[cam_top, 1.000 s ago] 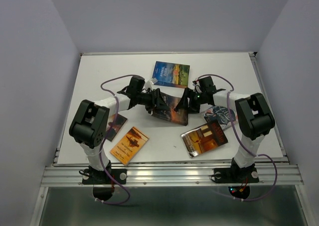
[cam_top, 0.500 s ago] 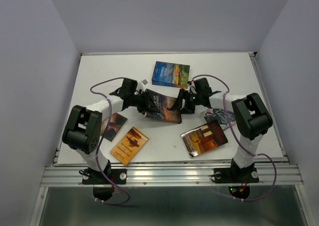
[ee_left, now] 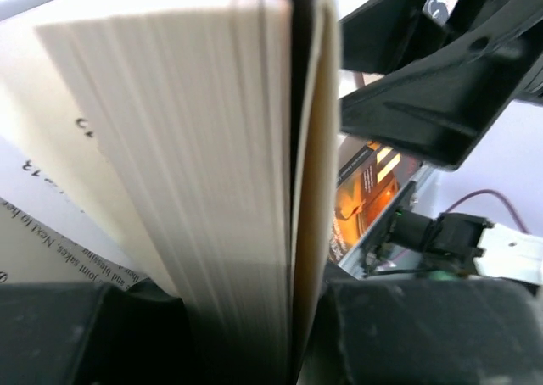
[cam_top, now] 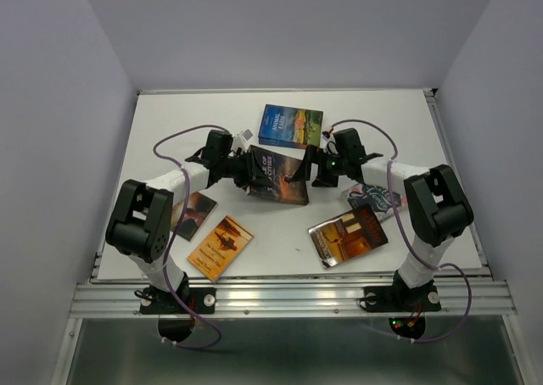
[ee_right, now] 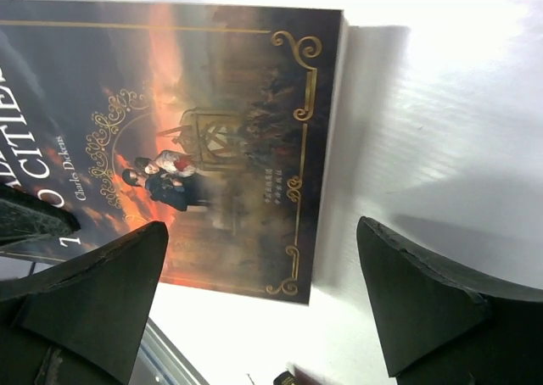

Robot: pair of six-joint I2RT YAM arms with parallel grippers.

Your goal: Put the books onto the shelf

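Left gripper [cam_top: 243,170] is clenched on one edge of the dark paperback [cam_top: 280,177], pinching its cream page block and thin glossy cover between matte black fingers [ee_left: 407,338]; right gripper [cam_top: 304,170] stands released, its wedge-shaped pads spread wide at the book's opposite edge; whether they touch it is unclear; the cover carries gilt scrollwork over an orange glow, its title partly cut off; other flat glossy books lie apart on the white table [cam_top: 161,139]: blue book [cam_top: 291,125] at the far side, orange book [cam_top: 220,247] and amber book [cam_top: 349,235] near, brown book [cam_top: 195,213] and patterned book [cam_top: 379,197] each half hidden under an arm
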